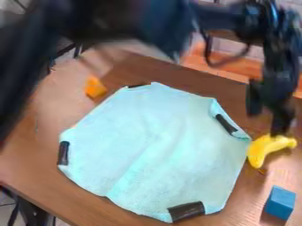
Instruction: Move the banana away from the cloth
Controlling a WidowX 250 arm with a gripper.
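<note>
The claw (279,127) is at the yellow banana (265,148), right by the light blue cloth (156,145). I can't tell if the claw is pinching.

A brown wooden table (29,161) has a paler sheen across its left side. Beyond its far right edge runs an orange-brown wooden surface (236,75), with a pale, lined wall (223,47) behind. Dark metal supports (32,213) stand below the table's lower left edge, over light floor (6,212).
</note>
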